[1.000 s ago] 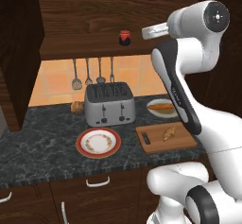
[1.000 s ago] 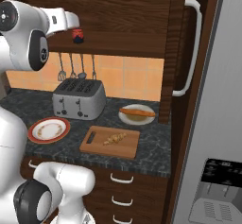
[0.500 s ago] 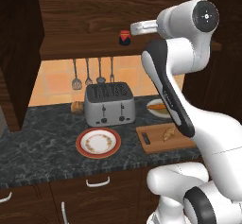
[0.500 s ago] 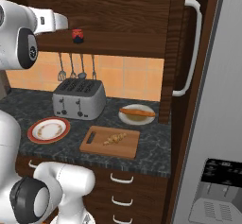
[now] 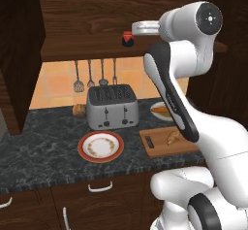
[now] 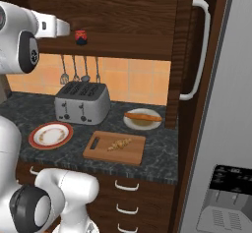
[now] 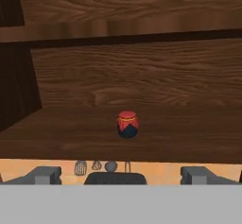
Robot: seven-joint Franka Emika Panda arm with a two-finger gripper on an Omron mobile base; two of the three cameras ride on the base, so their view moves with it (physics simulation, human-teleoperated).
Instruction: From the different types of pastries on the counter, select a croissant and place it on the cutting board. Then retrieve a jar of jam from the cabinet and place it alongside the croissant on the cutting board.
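The jar of jam (image 7: 127,124) is sitting upright on the cabinet (image 7: 132,81) shelf, and the claw (image 7: 120,175) is hanging wide apart in front of it, holding nothing. It is looking small, hard and slippery — best squeezed around its round sides.

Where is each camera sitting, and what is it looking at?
Left base view: behind the arm's left, facing the counter; arm rises at right.
Right base view: behind its right, facing the cutting board; arm at left.
Hand view: on the hand, facing the cabinet shelf; open gripper at bottom.
All share the jar of jam.
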